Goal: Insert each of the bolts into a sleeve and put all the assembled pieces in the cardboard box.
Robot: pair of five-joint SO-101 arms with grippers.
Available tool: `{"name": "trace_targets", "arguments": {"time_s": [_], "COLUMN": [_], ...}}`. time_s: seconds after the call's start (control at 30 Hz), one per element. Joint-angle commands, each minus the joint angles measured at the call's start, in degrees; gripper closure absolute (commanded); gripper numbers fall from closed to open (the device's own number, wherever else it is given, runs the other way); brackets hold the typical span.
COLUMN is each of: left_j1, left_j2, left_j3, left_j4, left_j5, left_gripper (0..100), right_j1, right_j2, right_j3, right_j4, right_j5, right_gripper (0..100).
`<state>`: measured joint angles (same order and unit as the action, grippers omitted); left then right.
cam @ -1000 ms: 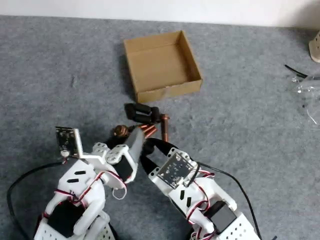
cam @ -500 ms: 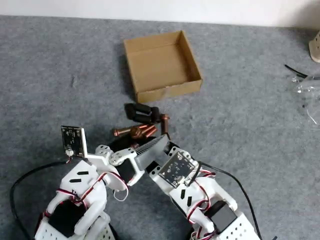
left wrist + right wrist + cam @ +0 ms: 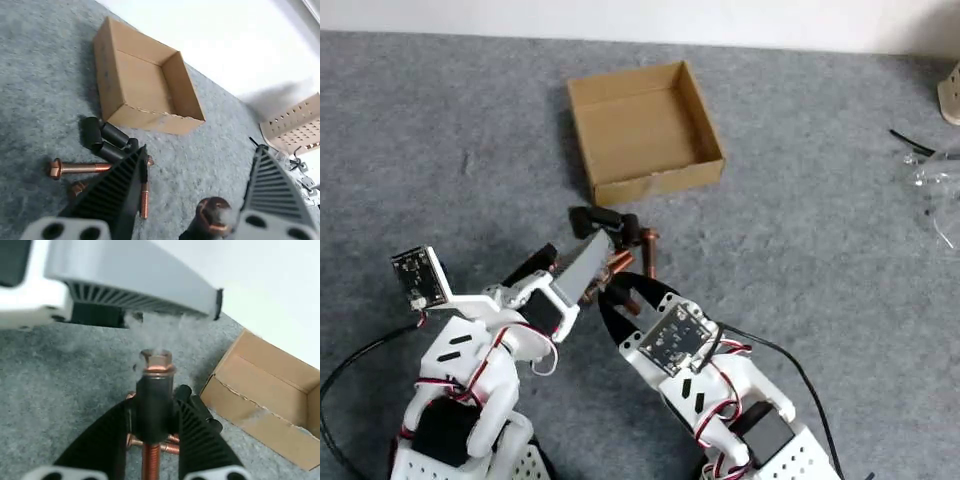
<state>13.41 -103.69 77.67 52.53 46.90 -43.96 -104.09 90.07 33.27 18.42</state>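
The cardboard box [image 3: 642,128] lies open at the back of the grey mat, also seen as box [image 3: 145,85] and box [image 3: 270,385]. In front of it lies a pile of black sleeves [image 3: 605,224] and copper bolts [image 3: 648,252]; the left wrist view shows sleeves [image 3: 107,137] and loose bolts [image 3: 80,167]. My right gripper [image 3: 625,290] is shut on a black sleeve [image 3: 155,400] with a bolt head [image 3: 157,361] sticking out of it. My left gripper [image 3: 578,252] is open over the pile, its fingers [image 3: 115,190] wide apart beside that held bolt head [image 3: 212,220].
A clear plastic item with a black cable [image 3: 925,165] lies at the right edge, and a beige perforated object [image 3: 950,95] behind it. The grey mat [image 3: 440,150] is bare to the left and right of the box.
My left gripper has swung away from the right gripper's held piece and moved out over the pile, toward the box. The right arm has hardly moved.
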Motion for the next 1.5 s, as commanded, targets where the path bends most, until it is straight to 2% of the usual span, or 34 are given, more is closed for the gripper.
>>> {"name": "trace_targets", "arguments": {"time_s": [0.0,0.13,0.3,0.43,0.63,0.7,0.9,1.03,1.17,1.47], "left_j1": [-0.2,-0.8,-8.7,-11.3,-11.9,-11.8,-12.2,-12.1,-12.3,-14.1], "left_j2": [-0.6,-0.6,-0.5,-0.5,-0.5,-0.5,-0.5,-0.5,-0.5,-0.5], "left_j3": [-3.0,-2.9,-1.2,-1.0,-0.8,0.2,9.8,13.5,17.6,18.7], "left_j4": [0.2,0.2,0.2,0.4,0.2,0.1,-12.4,-15.6,-21.9,-22.8], "left_j5": [0.5,0.5,-1.7,-14.7,-37.0,-42.2,-43.6,-47.4,-48.1,-47.8], "left_gripper": [70,70,70,73,98,99,99,99,99,99], "right_j1": [0.7,0.7,0.7,0.7,0.8,0.8,2.8,3.0,3.7,11.2], "right_j2": [-0.2,-0.2,-0.2,-0.2,-0.2,-0.2,-0.2,-0.2,-0.2,-0.1], "right_j3": [-1.6,-1.6,-1.6,-1.6,-1.6,-1.5,-0.3,2.4,3.5,3.0], "right_j4": [-2.3,-2.3,-2.3,-2.3,-2.3,-2.3,-3.3,-6.5,-8.0,-7.9], "right_j5": [-0.6,-0.6,-0.6,-0.6,-0.6,-0.6,-0.6,-0.6,-0.7,-3.5], "right_gripper": [99.4,99.4,99.4,99.4,99.4,99.4,99.4,99.4,99.4,99.4]}}
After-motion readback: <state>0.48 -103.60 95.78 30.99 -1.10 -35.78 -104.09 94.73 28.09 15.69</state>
